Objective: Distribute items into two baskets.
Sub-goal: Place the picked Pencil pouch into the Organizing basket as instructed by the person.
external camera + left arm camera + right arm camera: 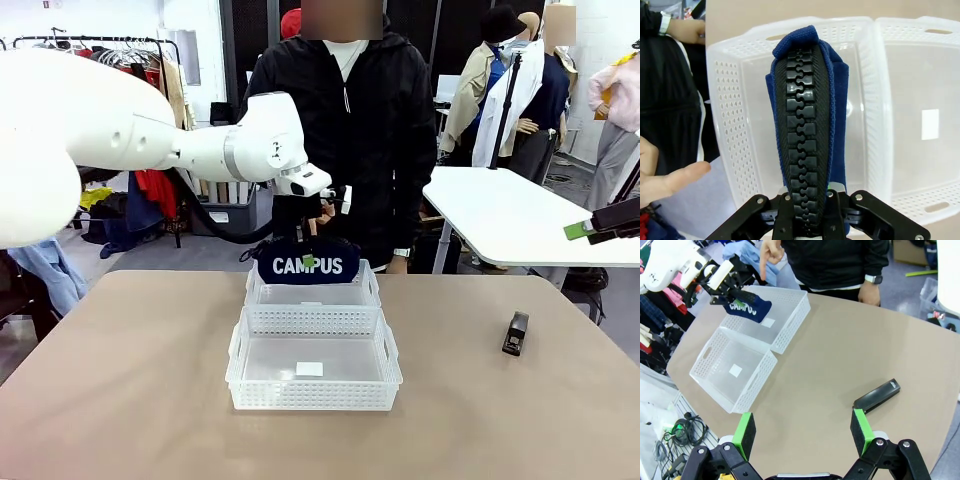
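Observation:
My left gripper (303, 238) is shut on the navy "CAMPUS" pouch (308, 265) and holds it just above the far basket (262, 300), the one nearer the person. In the left wrist view the pouch (807, 120) hangs zip-side up between my fingers (785, 220), over that basket (725, 110). The near basket (312, 392) holds nothing but a white label. The black stapler (515, 333) lies on the table at the right. My right gripper (802, 426) is open above the table, a short way back from the stapler (877, 396), with nothing between its green pads.
The person stands at the far edge; one hand (771, 252) points down toward the far basket (792, 322), the other (867, 290) rests at the table edge. A hand (670, 177) also shows beside the basket. Bare tabletop (130, 380) surrounds the baskets.

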